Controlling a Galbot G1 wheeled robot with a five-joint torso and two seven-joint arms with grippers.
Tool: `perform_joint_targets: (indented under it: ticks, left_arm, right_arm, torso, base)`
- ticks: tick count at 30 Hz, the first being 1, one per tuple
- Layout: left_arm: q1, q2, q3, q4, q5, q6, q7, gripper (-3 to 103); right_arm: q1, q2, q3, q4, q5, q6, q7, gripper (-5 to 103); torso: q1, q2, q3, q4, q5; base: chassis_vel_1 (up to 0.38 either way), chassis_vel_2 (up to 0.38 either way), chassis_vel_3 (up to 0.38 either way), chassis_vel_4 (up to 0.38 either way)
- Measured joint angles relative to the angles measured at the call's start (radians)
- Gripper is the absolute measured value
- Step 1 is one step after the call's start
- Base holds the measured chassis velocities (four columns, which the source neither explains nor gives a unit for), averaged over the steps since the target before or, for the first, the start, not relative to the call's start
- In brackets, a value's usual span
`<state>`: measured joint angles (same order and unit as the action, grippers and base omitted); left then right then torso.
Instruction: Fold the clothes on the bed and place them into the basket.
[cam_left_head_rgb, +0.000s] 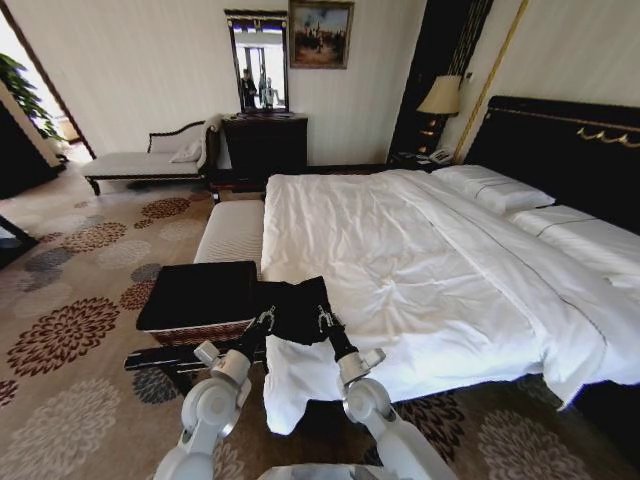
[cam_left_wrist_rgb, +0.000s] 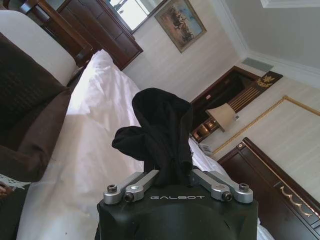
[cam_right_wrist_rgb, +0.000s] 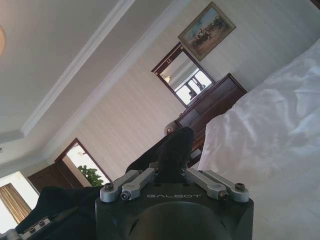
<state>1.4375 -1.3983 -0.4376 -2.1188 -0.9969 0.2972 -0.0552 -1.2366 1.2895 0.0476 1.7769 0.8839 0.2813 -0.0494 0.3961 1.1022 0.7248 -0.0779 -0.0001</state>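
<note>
The black clothes (cam_left_head_rgb: 292, 308) hang bunched between my two grippers, over the near left corner of the bed (cam_left_head_rgb: 420, 260). My left gripper (cam_left_head_rgb: 266, 320) is shut on one end of the cloth, and the left wrist view has black fabric (cam_left_wrist_rgb: 162, 125) rising from its shut fingers (cam_left_wrist_rgb: 145, 181). At the other end my right gripper (cam_left_head_rgb: 325, 320) is shut too, with a dark fold (cam_right_wrist_rgb: 172, 150) pinched in it. The basket (cam_left_head_rgb: 200, 333), brown wicker with a black lining, stands just left of the clothes, beside the bed's foot.
A pale striped bench (cam_left_head_rgb: 232, 230) stands at the bed's foot, behind the basket. A chaise (cam_left_head_rgb: 150, 160) and a dark dresser (cam_left_head_rgb: 265, 145) with a mirror line the far wall. A lamp (cam_left_head_rgb: 440, 97) stands by the black headboard (cam_left_head_rgb: 560, 135). Patterned carpet (cam_left_head_rgb: 70, 290) lies open to the left.
</note>
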Motion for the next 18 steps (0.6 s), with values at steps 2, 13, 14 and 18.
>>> perform_joint_targets:
  ticks: [2,13,14,18]
  left_arm:
    - [0.000,0.002,-0.002,0.000,-0.001,-0.001,0.001,9]
    - [0.002,-0.004,-0.008,-0.001,-0.001,-0.005,0.003,9]
    - [0.003,-0.006,-0.008,-0.001,0.000,-0.005,0.004,9]
    - [0.006,-0.008,-0.007,-0.001,0.003,-0.006,0.005,9]
  right_arm:
    - [0.002,0.003,-0.001,-0.003,-0.002,0.000,-0.001,9]
    - [0.005,0.010,-0.006,-0.016,-0.012,0.001,-0.005,9]
    - [0.005,0.010,-0.007,-0.018,-0.013,0.002,-0.006,9]
    - [0.003,0.013,-0.009,-0.023,-0.017,0.007,-0.007,9]
  torso:
    - [0.000,0.000,0.000,0.0000,0.0000]
    - [0.000,0.000,0.000,0.0000,0.0000]
    - [0.000,0.000,0.000,0.0000,0.0000]
    - [0.000,0.000,0.000,0.0000,0.0001]
  base:
    - [0.121,0.123,-0.125,-0.125]
    - [0.130,0.126,-0.125,-0.130]
    - [0.109,0.140,-0.129,-0.135]
    - [0.120,0.129,-0.127,-0.125]
